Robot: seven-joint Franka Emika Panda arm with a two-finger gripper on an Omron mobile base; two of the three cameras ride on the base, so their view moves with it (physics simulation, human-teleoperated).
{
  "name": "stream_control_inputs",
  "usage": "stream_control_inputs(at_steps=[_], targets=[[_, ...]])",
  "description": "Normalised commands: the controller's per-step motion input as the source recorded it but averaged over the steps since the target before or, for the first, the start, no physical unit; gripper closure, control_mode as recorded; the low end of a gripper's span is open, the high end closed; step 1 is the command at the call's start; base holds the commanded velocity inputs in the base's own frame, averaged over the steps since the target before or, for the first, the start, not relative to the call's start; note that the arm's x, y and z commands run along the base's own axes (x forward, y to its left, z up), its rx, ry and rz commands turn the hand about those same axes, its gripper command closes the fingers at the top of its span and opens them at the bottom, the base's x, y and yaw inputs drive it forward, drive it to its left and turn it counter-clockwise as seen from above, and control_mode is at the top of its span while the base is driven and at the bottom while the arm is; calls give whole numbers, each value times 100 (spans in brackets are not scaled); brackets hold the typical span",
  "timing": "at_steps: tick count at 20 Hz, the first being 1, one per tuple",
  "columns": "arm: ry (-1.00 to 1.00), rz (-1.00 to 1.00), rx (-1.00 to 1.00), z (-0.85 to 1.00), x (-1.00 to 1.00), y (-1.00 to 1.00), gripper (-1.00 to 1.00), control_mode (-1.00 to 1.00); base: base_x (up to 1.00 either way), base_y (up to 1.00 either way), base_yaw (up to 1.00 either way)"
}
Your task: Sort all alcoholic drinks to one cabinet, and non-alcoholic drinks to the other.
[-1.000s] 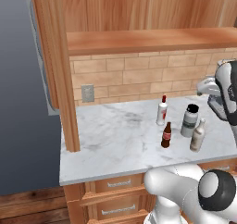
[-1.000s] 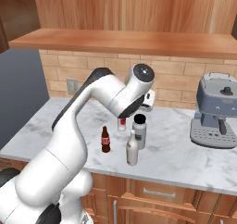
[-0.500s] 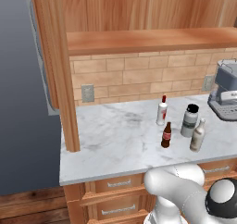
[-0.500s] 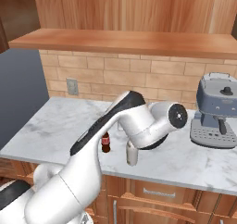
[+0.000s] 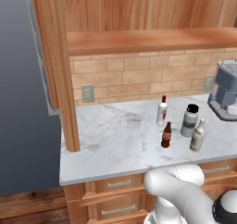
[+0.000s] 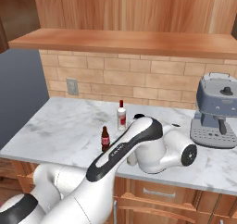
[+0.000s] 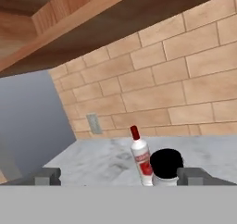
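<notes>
Hiding silver bottle [image 5: 197,135] (arm [image 6: 139,149] blocks).

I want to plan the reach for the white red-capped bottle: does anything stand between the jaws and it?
Partly. In the hand view the open gripper looks at the white red-capped bottle, but the black-capped grey bottle stands nearer, just right of it, overlapping its lower side. The left side looks free.

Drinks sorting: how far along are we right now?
Done: one cabinet door hangs open. In hand: nothing; the pincer is open, low by the counter edge, facing the white bottle. Left: white bottle, silver bottle and cola bottle all stand on the counter, none sorted.
</notes>
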Motion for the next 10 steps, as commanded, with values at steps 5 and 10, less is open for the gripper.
stream_control_inputs(at_steps=[5, 10], targets=[[-22, 11, -1, -25, 0, -1, -100, -100, 0, 0, 0], [-18, 15, -3, -28, 0, -1, -100, -100, 0, 0, 0]])
